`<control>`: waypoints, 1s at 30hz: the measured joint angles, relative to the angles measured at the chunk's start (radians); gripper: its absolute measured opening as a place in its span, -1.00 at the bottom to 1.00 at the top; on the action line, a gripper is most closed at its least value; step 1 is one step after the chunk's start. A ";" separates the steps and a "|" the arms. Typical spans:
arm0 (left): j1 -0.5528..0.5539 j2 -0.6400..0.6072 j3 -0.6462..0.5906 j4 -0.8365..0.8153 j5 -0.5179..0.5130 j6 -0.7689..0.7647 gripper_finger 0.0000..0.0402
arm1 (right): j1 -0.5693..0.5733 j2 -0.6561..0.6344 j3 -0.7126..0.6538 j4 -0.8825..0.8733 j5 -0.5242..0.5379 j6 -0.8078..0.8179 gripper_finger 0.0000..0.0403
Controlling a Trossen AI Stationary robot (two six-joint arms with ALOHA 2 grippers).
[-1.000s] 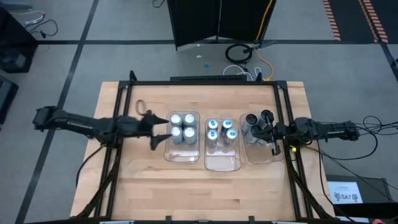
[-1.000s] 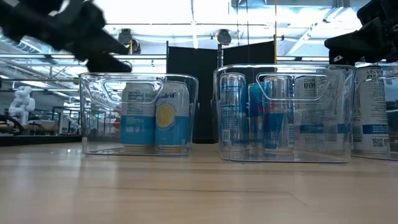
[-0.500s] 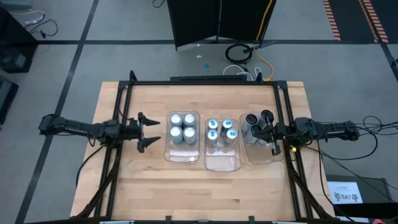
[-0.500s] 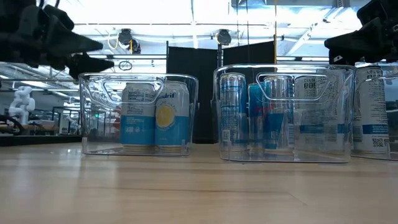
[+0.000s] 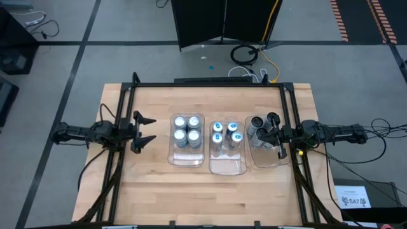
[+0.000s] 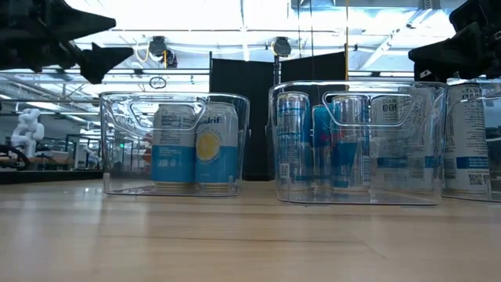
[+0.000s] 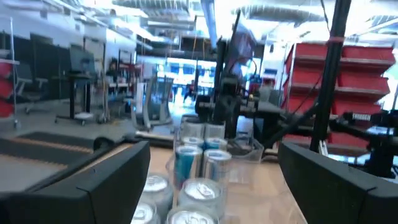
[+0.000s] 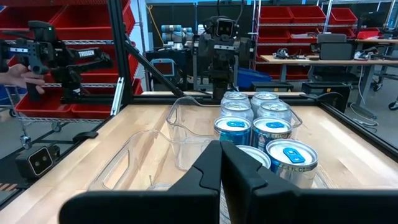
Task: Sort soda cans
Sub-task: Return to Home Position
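Three clear trays stand in a row on the wooden table. The left tray [image 5: 187, 156] holds several silver-white and blue cans [image 5: 186, 129], which also show in the low view [image 6: 196, 147]. The middle tray [image 5: 227, 166] holds slim blue-marked cans [image 5: 227, 132]. The right tray [image 5: 267, 159] holds white and blue cans [image 5: 256, 127]. My left gripper [image 5: 145, 131] is open and empty, left of the left tray; its wrist view [image 7: 212, 149] looks at the cans [image 7: 202, 190]. My right gripper [image 8: 221, 158] is shut and hovers over the right tray [image 8: 134, 165], touching nothing that shows.
Black frame rails [image 5: 127, 102] run along the table's left and right sides. Bare wood [image 5: 191, 197] lies in front of the trays. A person's hand [image 8: 15, 74] shows in the room beyond the table's front side.
My left gripper has drawn back from the left tray toward the table's left edge, staying open and empty. The cans and trays have stayed in place.
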 joint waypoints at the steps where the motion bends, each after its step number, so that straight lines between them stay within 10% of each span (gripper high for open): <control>1: 0.000 0.000 0.000 0.004 0.001 0.003 0.80 | 0.000 0.000 0.000 -0.001 0.000 0.000 -1.00; 30: 0.003 0.009 -0.001 -0.144 -0.312 0.106 0.80 | 0.000 0.004 0.000 -0.007 0.000 0.000 -1.00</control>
